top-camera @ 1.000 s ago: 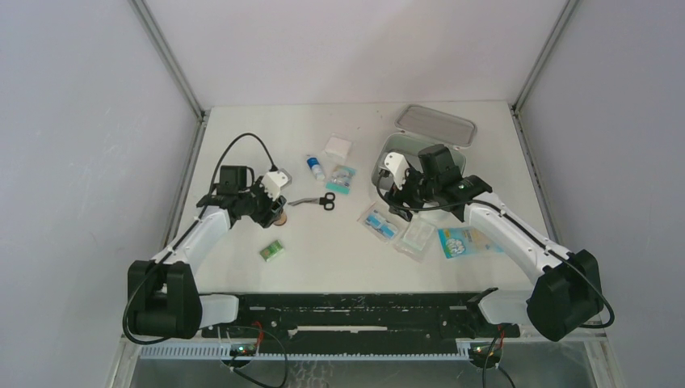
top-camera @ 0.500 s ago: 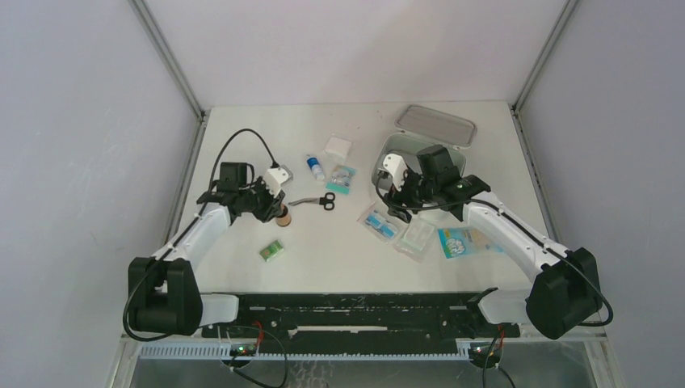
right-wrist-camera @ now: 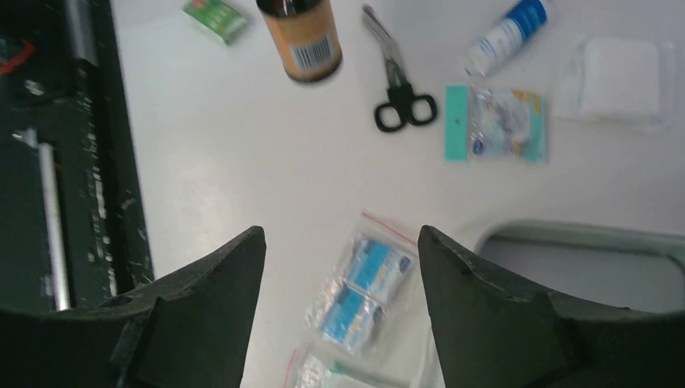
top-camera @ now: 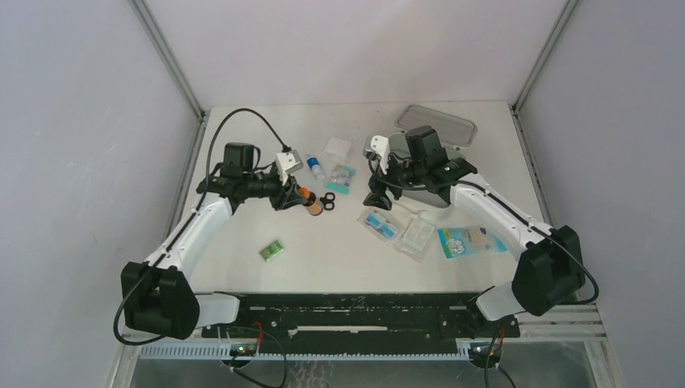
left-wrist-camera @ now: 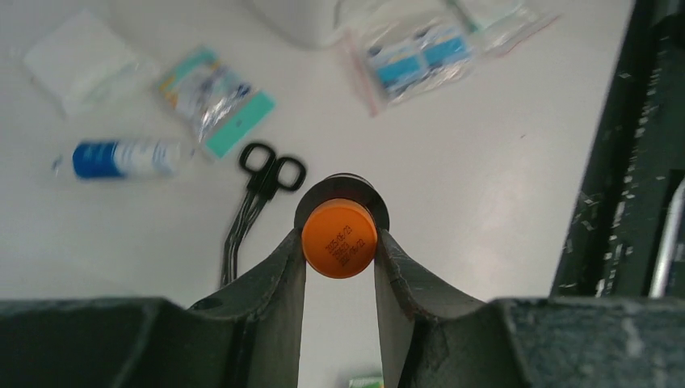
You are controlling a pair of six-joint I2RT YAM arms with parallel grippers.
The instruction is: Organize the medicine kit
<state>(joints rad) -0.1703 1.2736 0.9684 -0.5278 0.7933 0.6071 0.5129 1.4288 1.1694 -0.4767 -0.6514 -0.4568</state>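
Since a second ago my left gripper (left-wrist-camera: 339, 239) has closed partway onto the orange bottle (left-wrist-camera: 339, 238) and carried it right, from beside the small green box (top-camera: 273, 250) to just beside the scissors (top-camera: 326, 200). My right gripper (right-wrist-camera: 339, 242) has swung left, off the medicine kit (top-camera: 449, 127). Both left fingers (left-wrist-camera: 279, 279) now press the bottle's sides, its orange end facing my wrist camera. It is clear of the table. My right jaws stand wide apart with nothing between them, hanging over bare table just above a clear packet of blue sachets (right-wrist-camera: 361, 283). The kit sits open at the far right of the table, lid folded back. My right arm covers most of its base in the top view. Its pale rim (right-wrist-camera: 565, 232) shows at the lower right of my right wrist view. A blue-and-white tube (top-camera: 315, 167), a teal-edged packet (top-camera: 342, 179) and a white gauze pack (top-camera: 338, 148) lie behind the scissors.
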